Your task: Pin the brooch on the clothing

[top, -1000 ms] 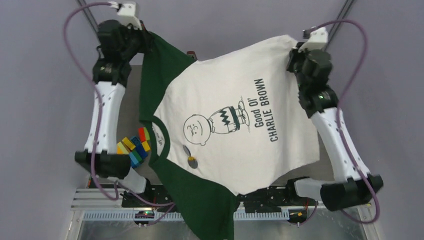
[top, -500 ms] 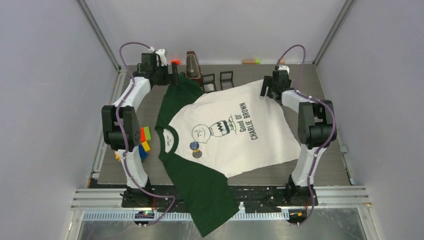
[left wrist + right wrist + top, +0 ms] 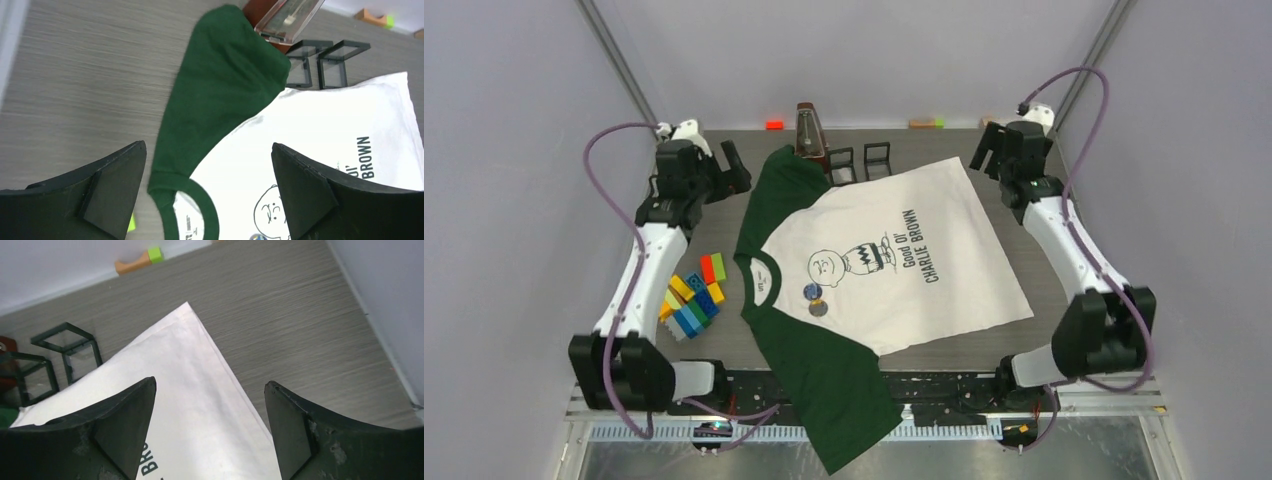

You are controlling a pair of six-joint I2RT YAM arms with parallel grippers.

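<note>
My left fingers (image 3: 107, 192) and right fingers (image 3: 122, 422) are spread wide and hold nothing, hovering near the far corners of the T-shirt (image 3: 904, 270). It lies flat on the bench (image 3: 984, 345) with a round brooch (image 3: 812, 291) on its chest.

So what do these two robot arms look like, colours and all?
Both match: the left arm and right arm have white shells, chunky black joints and a purple cable looping alongside. The left gripper and right gripper each have two broad black wedge-shaped fingers.
</note>
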